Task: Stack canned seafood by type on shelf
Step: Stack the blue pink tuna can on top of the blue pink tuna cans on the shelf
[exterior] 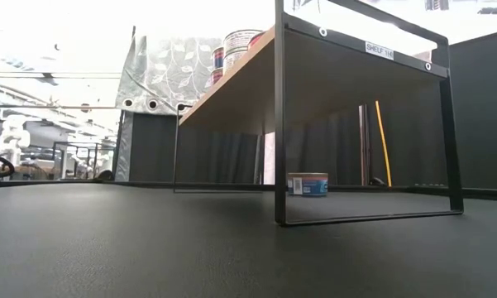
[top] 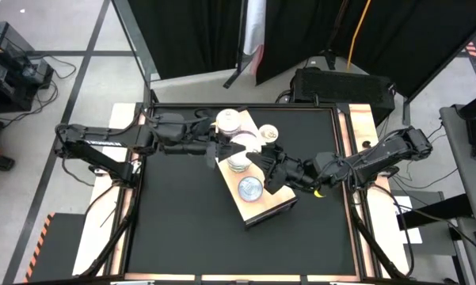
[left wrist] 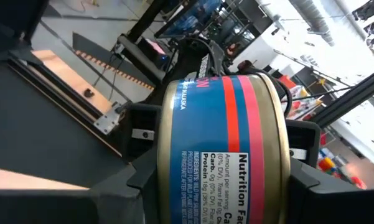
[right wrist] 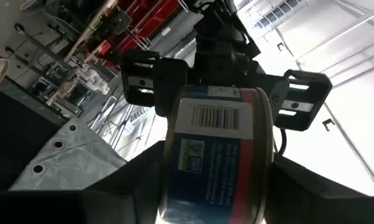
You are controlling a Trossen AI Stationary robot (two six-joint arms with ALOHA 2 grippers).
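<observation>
High view: shelf (top: 261, 207) lies diagonally at frame centre. Left gripper (top: 222, 148) and right gripper (top: 263, 162) meet over its upper end, among stacked cans; one silvery-topped can (top: 249, 188) sits alone lower on the board.

Low view: shelf stands on black legs; cans at its top edge, upper centre; one can (exterior: 307, 184) on the table beneath.

Left wrist view: fingers clamped on a blue-and-red labelled can (left wrist: 227, 149).

Right wrist view: the same can (right wrist: 215, 155) fills centre frame between this gripper's fingers, the opposing gripper (right wrist: 224, 78) behind it; whether these fingers press it, cannot tell.
</observation>
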